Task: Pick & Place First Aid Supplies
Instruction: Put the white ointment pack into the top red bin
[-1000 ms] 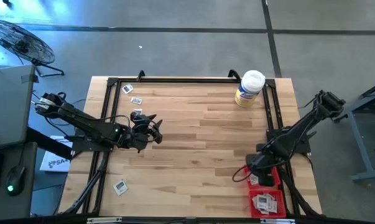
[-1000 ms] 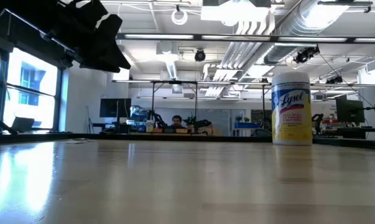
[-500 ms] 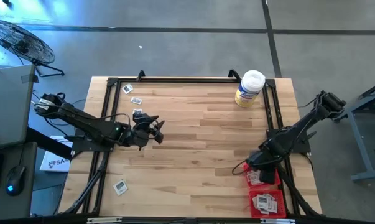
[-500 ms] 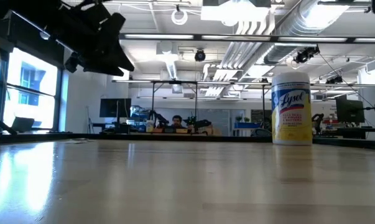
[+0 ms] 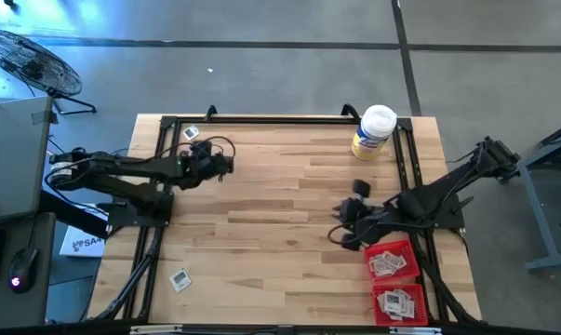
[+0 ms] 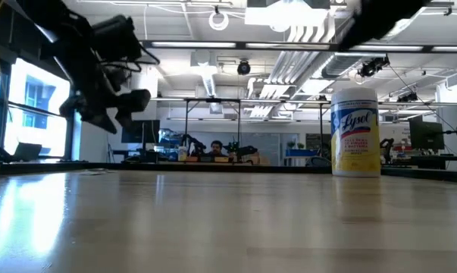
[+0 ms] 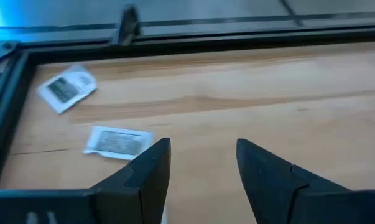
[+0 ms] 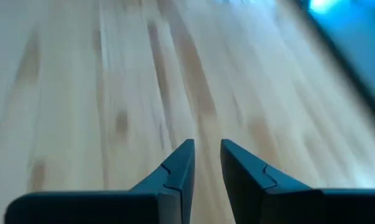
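**Left gripper hovering over loose packets at far-left corner**

Left gripper point(image 7: 199, 168) is hanging released, nothing between its jaws, over the surface point(image 5: 289, 214) near two packets point(image 7: 119, 140) by the far-left corner. One more packet point(image 5: 180, 278) is lying near the front-left corner; others are sitting in red trays point(image 5: 392, 261) at the front-right corner. Right gripper point(image 8: 204, 165) is hanging over bare wood beside the trays, jaws slightly parted, empty. Packets are looking light, thin, flat and probably slick, so pinching across a short edge seems best; they may be sliding when nudged.
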### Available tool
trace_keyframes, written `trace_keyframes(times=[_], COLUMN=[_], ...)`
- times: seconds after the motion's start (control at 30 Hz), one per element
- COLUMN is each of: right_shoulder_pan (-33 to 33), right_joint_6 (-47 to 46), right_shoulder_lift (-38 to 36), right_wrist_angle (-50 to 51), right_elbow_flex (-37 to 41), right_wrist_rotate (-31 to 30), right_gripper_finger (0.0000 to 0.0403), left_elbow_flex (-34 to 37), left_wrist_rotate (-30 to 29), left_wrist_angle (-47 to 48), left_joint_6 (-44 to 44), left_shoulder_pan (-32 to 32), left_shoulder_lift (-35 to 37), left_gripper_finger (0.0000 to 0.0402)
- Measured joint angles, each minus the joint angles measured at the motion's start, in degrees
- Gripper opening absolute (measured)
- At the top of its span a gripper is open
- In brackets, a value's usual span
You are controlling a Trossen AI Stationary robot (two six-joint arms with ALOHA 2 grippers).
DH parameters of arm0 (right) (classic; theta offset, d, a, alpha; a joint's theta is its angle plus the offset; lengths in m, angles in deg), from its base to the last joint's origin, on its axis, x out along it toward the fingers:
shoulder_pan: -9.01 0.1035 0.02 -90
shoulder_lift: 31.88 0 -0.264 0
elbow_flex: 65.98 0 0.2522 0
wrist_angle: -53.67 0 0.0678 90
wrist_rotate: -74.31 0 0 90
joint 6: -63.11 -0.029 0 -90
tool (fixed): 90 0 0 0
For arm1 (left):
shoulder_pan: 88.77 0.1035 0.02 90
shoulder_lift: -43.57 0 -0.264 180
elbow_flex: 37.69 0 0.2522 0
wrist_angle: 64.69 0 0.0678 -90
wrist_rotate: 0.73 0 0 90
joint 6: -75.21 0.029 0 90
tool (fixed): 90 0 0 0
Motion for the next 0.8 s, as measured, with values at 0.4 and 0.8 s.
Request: trace_keyframes(times=[0.4,0.8], right_shoulder_pan=[-11.27,-13.5], right_joint_6=[16.02,12.76], right_shoulder_lift=[3.86,5.6], right_wrist_angle=[-53.69,-54.27], right_elbow_flex=[17.26,18.55], right_wrist_rotate=[11.75,11.62], right_gripper_finger=[0.0071,0.0071], left_elbow_flex=[1.43,1.1], left_wrist_rotate=[7.64,14.79], left_wrist_angle=[-9.75,-13.58], left_joint_6=[6.77,10.66], left_shoulder_pan=[16.52,22.0], left_shoulder_lift=[-13.74,-15.46], left_gripper_finger=[0.0182,0.0182])
